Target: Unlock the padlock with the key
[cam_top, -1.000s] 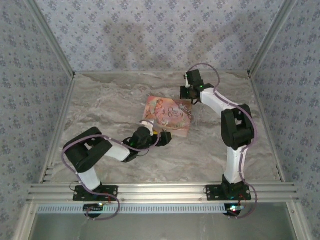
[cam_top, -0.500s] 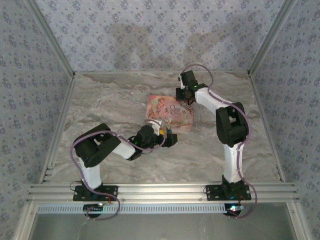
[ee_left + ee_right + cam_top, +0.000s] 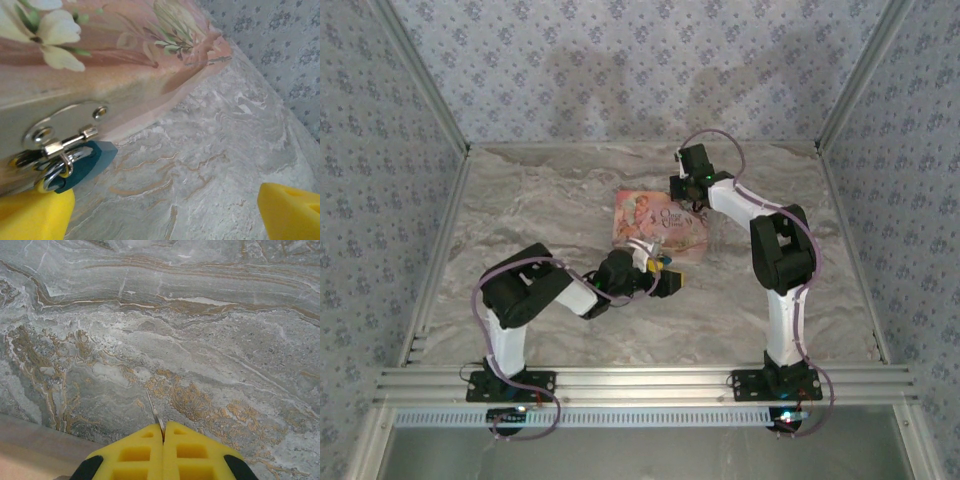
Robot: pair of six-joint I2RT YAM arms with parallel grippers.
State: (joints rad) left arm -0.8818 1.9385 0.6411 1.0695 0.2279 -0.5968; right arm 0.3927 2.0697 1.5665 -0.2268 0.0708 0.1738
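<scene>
Padlock point(image 3: 94, 157) aslant on box hasp point(image 3: 64, 131)

Bench point(image 3: 520, 210) top grey marble print, tan veining — evenly lit. Three walls point(image 3: 640, 70) papered pale blue-grey, small floral repeat. Aluminium posts point(image 3: 420, 75) at rear corners — slotted rails point(image 3: 640, 380) along near edge.

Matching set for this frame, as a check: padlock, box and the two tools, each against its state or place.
1 padlock
2 box
3 left tool
4 right tool

A shut on the key
B hangs on the hasp
C open
D pink, lying on the table

Pairs: 1-B, 2-D, 3-C, 4-A
</scene>
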